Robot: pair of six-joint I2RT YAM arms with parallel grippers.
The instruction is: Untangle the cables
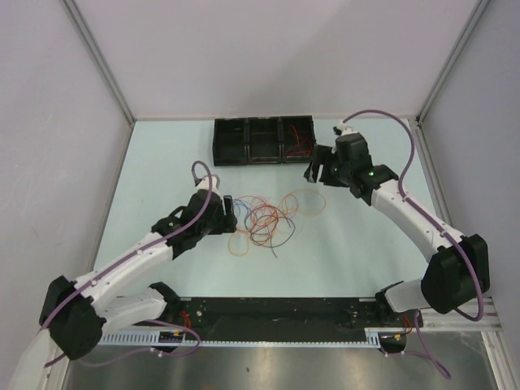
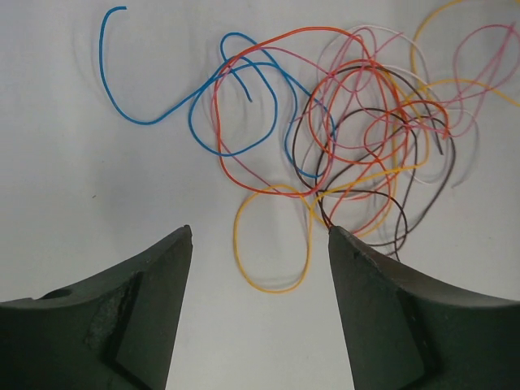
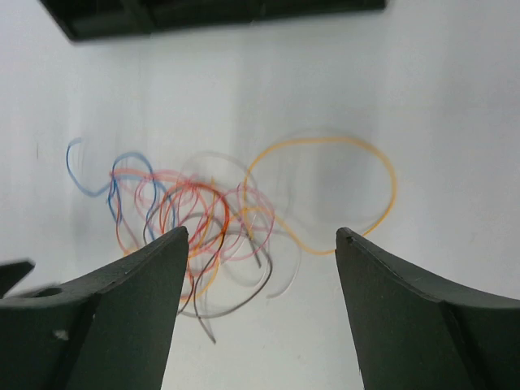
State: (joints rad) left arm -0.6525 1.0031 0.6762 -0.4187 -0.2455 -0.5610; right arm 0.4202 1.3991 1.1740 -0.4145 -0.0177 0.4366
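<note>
The cables (image 1: 266, 219) lie in one loose tangle of red, blue, orange-yellow, pink and dark wires on the pale table. My left gripper (image 1: 233, 214) is at the tangle's left edge, open and empty. In the left wrist view its tips (image 2: 261, 232) straddle a yellow loop (image 2: 272, 289), with the tangle (image 2: 357, 81) beyond and a blue cable (image 2: 146, 122) trailing left. My right gripper (image 1: 322, 169) hovers above and behind the tangle's right side, open and empty. The right wrist view shows its jaws (image 3: 262, 234) spread wide above the blurred tangle (image 3: 195, 211) and an orange loop (image 3: 325, 140).
A row of black bins (image 1: 264, 140) stands at the back of the table, behind the tangle and just left of the right gripper; the right-hand bin holds some red wire. The bins' edge (image 3: 203, 15) shows in the right wrist view. White walls enclose the table.
</note>
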